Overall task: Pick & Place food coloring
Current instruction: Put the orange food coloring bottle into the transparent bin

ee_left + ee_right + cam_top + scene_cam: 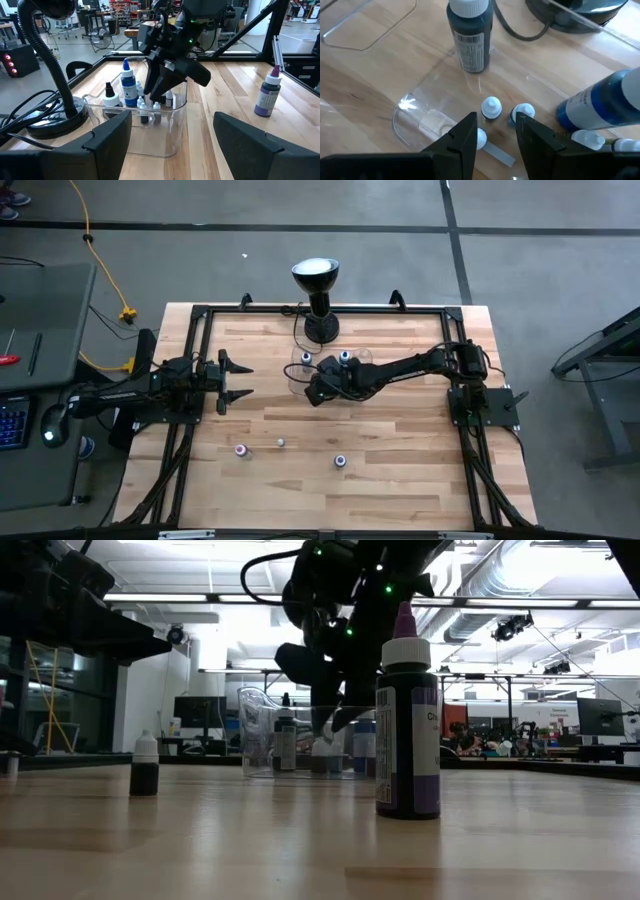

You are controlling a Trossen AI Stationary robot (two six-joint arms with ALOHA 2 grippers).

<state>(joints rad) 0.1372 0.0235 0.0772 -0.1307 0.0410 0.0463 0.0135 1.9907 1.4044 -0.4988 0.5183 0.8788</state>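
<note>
The right hand (pixel 492 131), fingers slightly parted and gripping nothing, hangs inside the clear tray (pixel 165 142) above several small food coloring bottles (pixel 491 108), while the left hand (pixel 237 381) waits spread over the surface (pixel 400 470).

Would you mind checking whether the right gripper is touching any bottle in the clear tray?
Cannot tell. In the right wrist view, the right gripper hangs over small white-capped bottles; no view shows contact or gap plainly.
</note>
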